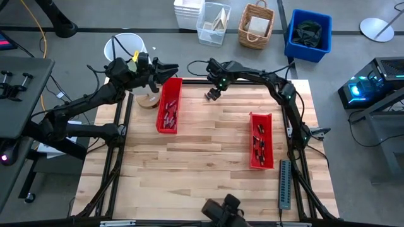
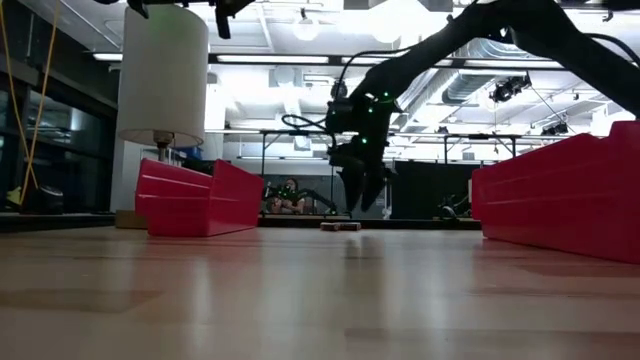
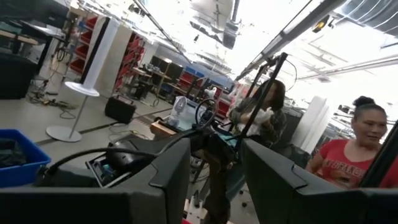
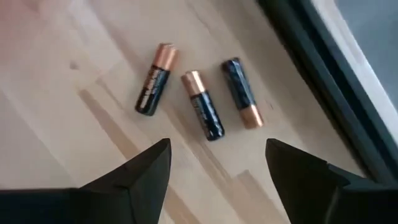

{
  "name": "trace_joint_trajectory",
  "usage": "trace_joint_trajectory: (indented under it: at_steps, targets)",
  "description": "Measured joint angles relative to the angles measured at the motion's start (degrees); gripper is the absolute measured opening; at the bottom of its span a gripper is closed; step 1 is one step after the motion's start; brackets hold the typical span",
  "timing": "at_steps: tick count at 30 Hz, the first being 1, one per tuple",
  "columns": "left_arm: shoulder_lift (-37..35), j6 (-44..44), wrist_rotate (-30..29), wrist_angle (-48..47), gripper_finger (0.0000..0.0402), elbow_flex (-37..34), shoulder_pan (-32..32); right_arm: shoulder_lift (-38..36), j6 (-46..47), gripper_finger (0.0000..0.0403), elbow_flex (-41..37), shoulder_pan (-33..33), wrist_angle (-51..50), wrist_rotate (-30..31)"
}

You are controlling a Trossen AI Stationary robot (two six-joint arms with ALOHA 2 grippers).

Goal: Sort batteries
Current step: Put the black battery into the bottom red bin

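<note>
The right gripper [image 1: 213, 94] is held low over the far edge of the table [image 1: 208, 164], fingers spread apart. The left gripper [image 1: 169, 70] is raised past that same edge, fingers parted too.

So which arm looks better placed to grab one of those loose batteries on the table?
The right one. Its pincer hangs open just above three loose batteries on the bare wood. The left pincer is raised over the far end of the left red tray, its camera looking out into the room.
</note>
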Motion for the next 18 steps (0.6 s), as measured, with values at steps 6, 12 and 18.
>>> trace_joint_trajectory:
  at_steps: [6,12,18]
  targets:
    - [0.02,-0.01,-0.02,0.0,0.0135,-0.02,0.0,0.11,-11.87,0.0217,-0.01,0.77,2.21,0.22]
    - [0.02,-0.03,-0.02,0.02,0.0135,-0.02,0.0,0.41,-15.1,0.0169,0.01,1.33,4.58,0.09]
    - [0.02,-0.26,-0.02,0.02,0.0135,-0.04,0.0,0.45,-15.1,0.0156,0.01,1.22,4.49,-0.96]
